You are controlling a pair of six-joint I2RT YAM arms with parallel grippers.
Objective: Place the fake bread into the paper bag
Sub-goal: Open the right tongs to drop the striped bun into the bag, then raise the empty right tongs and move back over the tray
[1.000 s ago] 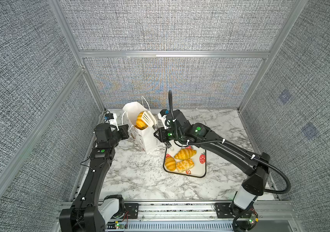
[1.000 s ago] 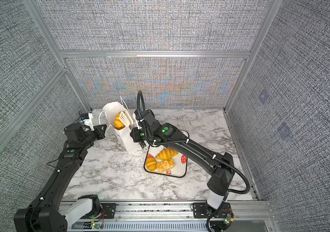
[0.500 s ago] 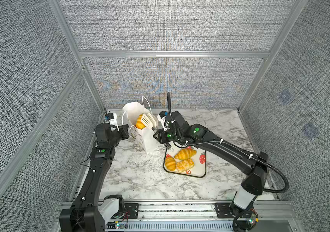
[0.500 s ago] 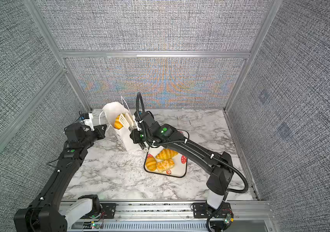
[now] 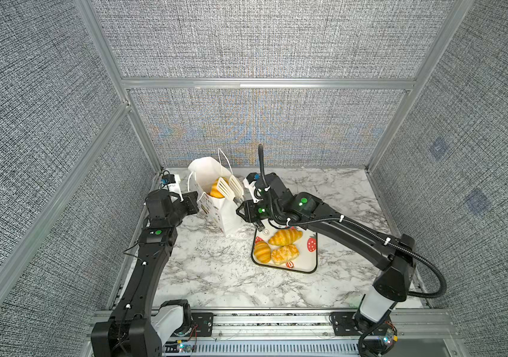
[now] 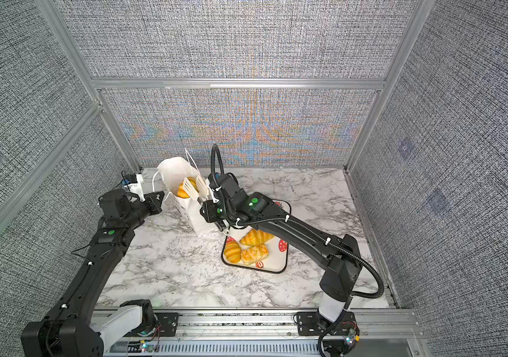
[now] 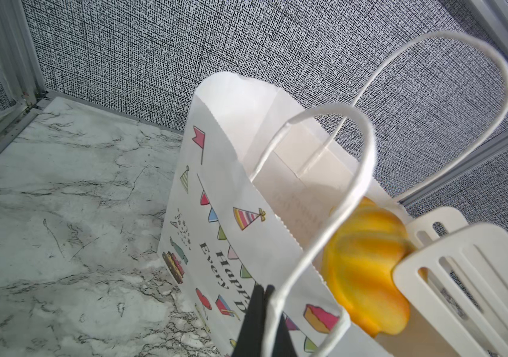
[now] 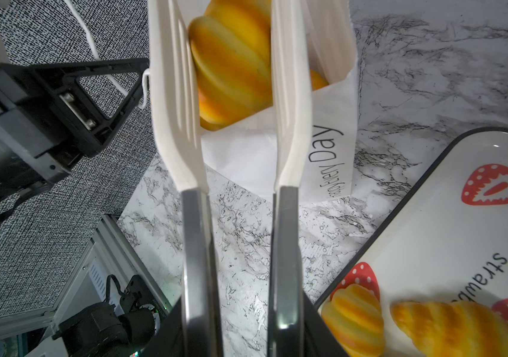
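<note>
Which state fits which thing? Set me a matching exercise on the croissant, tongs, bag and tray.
Things:
1 croissant
2 tongs
3 bag
4 tray

States:
A gripped at the top by the left gripper
B flat on the table
C lying on the tray
D held by the right gripper, blades either side of a roll

Pairs: 1-C; 2-D; 3-A; 4-B

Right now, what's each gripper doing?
left gripper: closed on a handle of the paper bag.
right gripper: closed on the tongs; ridged roll sits between the blades over the bag, pinch cannot be told.
</note>
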